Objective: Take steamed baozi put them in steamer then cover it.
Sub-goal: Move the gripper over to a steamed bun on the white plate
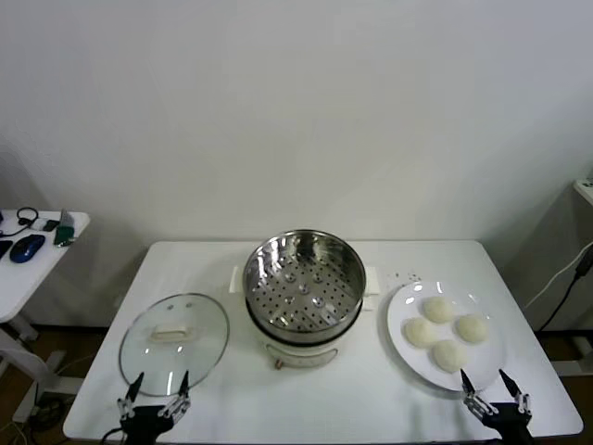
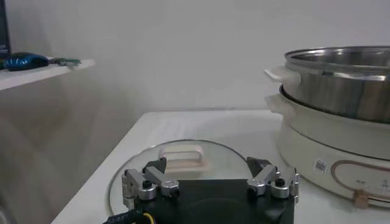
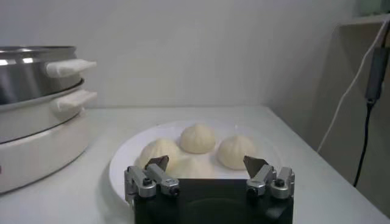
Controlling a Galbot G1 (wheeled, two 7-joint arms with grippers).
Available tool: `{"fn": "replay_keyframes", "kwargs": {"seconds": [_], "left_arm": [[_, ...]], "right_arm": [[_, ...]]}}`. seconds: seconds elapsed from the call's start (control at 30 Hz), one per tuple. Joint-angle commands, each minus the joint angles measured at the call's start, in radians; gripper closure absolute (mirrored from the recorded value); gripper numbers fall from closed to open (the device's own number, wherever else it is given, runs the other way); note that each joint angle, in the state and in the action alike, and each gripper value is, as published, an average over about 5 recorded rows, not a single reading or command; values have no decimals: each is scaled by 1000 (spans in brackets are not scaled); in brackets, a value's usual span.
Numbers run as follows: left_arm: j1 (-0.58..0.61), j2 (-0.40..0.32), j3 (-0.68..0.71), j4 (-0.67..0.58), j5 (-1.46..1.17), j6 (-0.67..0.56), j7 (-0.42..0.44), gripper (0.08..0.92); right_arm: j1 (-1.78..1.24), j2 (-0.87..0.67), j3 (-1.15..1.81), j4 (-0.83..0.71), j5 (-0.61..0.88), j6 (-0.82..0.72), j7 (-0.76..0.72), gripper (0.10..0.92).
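On the white bench, the empty steamer stands at centre, the cover lying flat to its left and four steamed baozi on a plate to its right. The right tool, spread wide and empty, sits just short of the buns, nearer them than the equally open, empty left tool facing the cover. In the right wrist view the tool's body hides part of the nearest bun.

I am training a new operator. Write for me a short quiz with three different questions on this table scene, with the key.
1. True or false: the cover lies on the steamer.
2. How many steamed baozi lie on the plate?
3. Which gripper is nearest the plate: A left gripper, B right gripper?

Key: 1 false, it lies on the table; 2 four; 3 B, and both are open.
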Motion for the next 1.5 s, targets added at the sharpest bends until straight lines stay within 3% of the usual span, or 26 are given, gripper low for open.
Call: {"fn": "replay_keyframes", "kwargs": {"seconds": [0.03,0.2,0.37,0.47,0.6,0.8,0.97,1.17,1.5], "left_arm": [[3,-1,0,-7,1,5,0,177],[0,5,1,-16,0,8,3,177],[-6,14,9,-21,3,4,3,177],[-10,14,16,-25,9,3,3,177],[-9,12,23,-32,12,-3,3,177],[-3,10,27,-33,13,-14,0,177],[-4,8,35,-27,15,-20,-1,177],[-7,10,33,-27,26,-26,0,177],[-11,16,30,-14,31,-27,1,177]], "right_arm": [[273,-139,44,30,36,-319,56,203],[665,-376,-158,-110,5,-497,-74,203],[1233,-624,-782,-287,-135,-575,-349,203],[1672,-695,-1276,-404,-292,-477,-609,203],[2177,-680,-1849,-554,-445,-253,-933,203],[2580,-556,-2298,-676,-426,-51,-1223,203],[2618,-450,-2425,-697,-347,-89,-1258,203],[2478,-388,-2391,-716,-301,-184,-1182,203],[2203,-367,-2205,-750,-384,-259,-1088,203]]}}
